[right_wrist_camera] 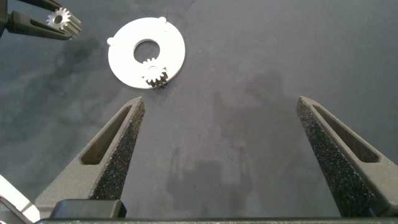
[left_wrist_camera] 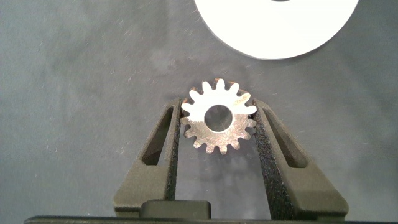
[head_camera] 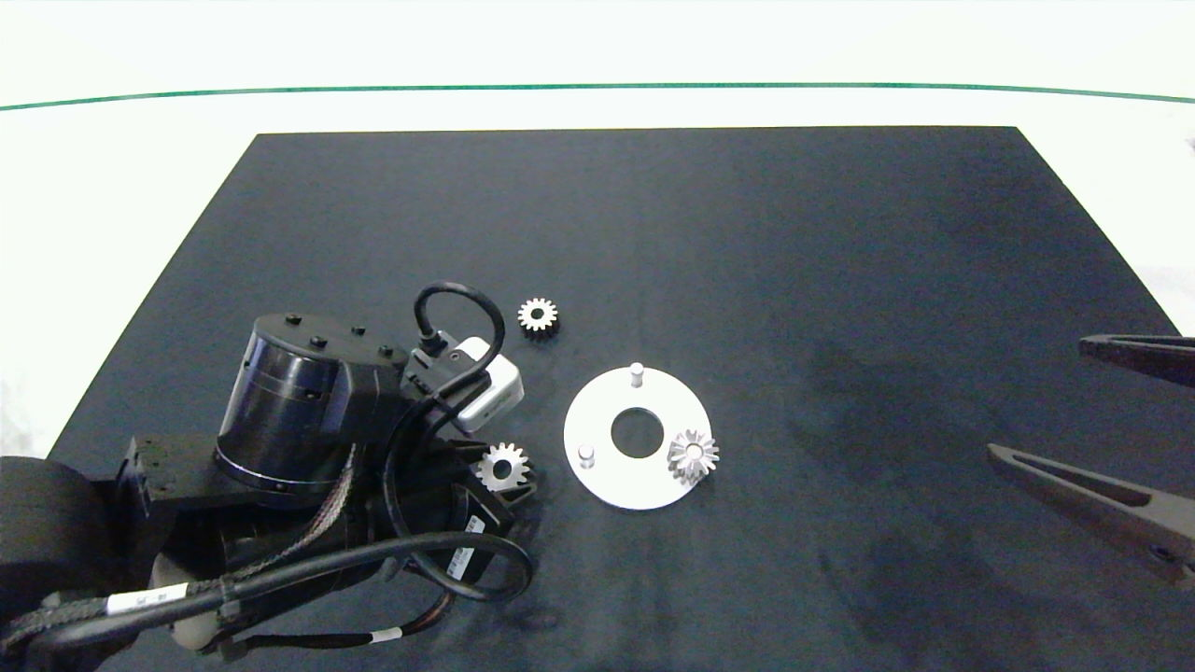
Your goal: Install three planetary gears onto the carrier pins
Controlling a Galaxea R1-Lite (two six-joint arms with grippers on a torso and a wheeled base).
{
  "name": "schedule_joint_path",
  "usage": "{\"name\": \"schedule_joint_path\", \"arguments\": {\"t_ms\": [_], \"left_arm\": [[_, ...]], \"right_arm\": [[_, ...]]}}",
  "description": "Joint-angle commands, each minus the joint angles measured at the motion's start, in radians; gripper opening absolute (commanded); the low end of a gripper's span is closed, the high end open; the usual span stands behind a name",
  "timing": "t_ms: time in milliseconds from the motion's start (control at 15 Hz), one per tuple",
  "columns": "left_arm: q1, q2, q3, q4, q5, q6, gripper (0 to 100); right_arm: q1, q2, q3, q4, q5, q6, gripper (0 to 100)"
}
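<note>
Bright even overhead light; white table [head_camera: 140, 187] overexposed; soft shadows on dark mat [head_camera: 653, 233]; focus sharp.

open mat between left claw [head_camera: 504, 467] and disc [head_camera: 638, 437]; two bare pins [head_camera: 637, 373]

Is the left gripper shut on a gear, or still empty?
Shut on a gear. In the left wrist view the left gripper has both fingers pressed against the teeth of the gear.

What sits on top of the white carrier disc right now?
One planetary gear sits over a pin at the white disc's rim; that pin is hidden beneath it. Two carrier pins stand bare. The left gripper holds a second gear beside the disc.
</note>
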Motion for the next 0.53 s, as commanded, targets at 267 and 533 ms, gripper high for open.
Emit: {"name": "schedule_joint_path", "arguments": {"t_ms": [267,533], "left_arm": [[-0.086,0.062,-0.226,0.191,0.011,0.001,19],[-0.121,0.141,-0.294,0.191,0.056,0.004,19]], "right_arm": [[0.000,-0.009,-0.002,0.000,-0.001,-0.003,100],[0.002,-0.017,-0.003,0.000,0.004,-0.004,100]]}}
